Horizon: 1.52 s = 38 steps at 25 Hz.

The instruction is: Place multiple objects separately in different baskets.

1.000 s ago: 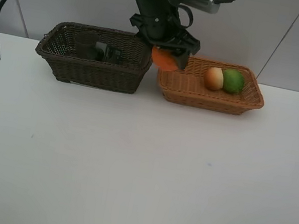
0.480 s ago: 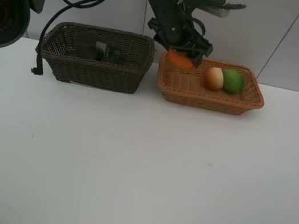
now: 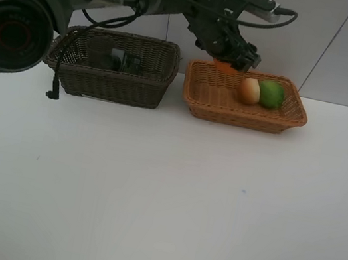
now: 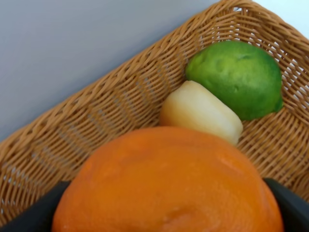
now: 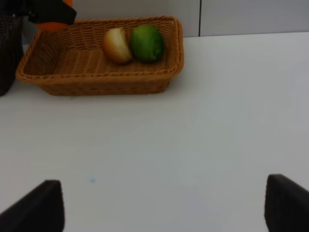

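Observation:
My left gripper (image 3: pixel 227 60) is shut on the orange mandarin (image 3: pixel 223 64), which hangs over the far left part of the light tan basket (image 3: pixel 243 117). In the left wrist view the mandarin (image 4: pixel 169 183) fills the foreground between the dark fingers (image 4: pixel 292 205). Below it the peach (image 4: pixel 203 113) and the green fruit (image 4: pixel 236 77) lie in the tan basket (image 4: pixel 91 116). They rest side by side, touching, at its far right (image 3: pixel 249 91) (image 3: pixel 271 93). The dark brown basket (image 3: pixel 108 83) holds a translucent cup (image 3: pixel 99 49) and dark bottles (image 3: pixel 128 63). My right gripper (image 5: pixel 164 212) stands open over bare table.
The two baskets stand side by side at the back of the white table (image 3: pixel 162 195), close to the wall. A black cable (image 3: pixel 54 82) hangs from the left arm in front of the dark basket. The right wrist view shows the tan basket (image 5: pixel 96 87) ahead, to the left.
My left gripper has carried the mandarin to the right and farther back, from the gap between the baskets to over the tan basket. The right gripper has not moved.

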{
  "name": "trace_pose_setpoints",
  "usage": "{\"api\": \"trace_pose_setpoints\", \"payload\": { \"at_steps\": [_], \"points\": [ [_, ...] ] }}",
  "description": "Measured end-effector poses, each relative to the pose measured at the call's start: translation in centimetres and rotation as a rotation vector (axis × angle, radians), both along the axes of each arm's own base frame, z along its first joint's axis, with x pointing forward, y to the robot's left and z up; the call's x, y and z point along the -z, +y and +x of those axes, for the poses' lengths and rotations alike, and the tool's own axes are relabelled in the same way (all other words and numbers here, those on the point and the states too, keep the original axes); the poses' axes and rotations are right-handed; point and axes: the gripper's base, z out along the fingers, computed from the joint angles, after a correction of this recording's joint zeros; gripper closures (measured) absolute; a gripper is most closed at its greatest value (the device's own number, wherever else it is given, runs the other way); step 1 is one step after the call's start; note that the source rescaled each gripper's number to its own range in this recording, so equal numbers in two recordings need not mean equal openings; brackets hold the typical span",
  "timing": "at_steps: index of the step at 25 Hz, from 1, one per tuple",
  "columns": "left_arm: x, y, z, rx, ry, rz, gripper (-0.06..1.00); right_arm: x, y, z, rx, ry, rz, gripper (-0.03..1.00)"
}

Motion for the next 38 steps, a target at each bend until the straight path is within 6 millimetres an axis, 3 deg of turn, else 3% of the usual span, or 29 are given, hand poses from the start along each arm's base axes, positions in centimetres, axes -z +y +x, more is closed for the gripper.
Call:
{"api": "trace_pose_setpoints", "payload": {
  "at_steps": [11, 18, 23, 38],
  "points": [
    [4.1, -0.8, 0.2, 0.052, -0.013, 0.073, 0.03, 0.0, 0.0, 0.0, 0.0, 0.0, 0.0, 0.07],
    [3.9, -0.9, 0.4, 0.094, -0.074, 0.085, 0.03, 0.0, 0.0, 0.0, 0.0, 0.0, 0.0, 0.07],
    [3.5, -1.2, 0.7, 0.102, -0.131, 0.058, -0.05, 0.0, 0.0, 0.0, -0.001, 0.0, 0.001, 0.07],
    [3.4, -1.2, 0.7, 0.102, -0.137, 0.055, -0.06, 0.0, 0.0, 0.0, -0.001, 0.0, 0.001, 0.07]
  ]
}}
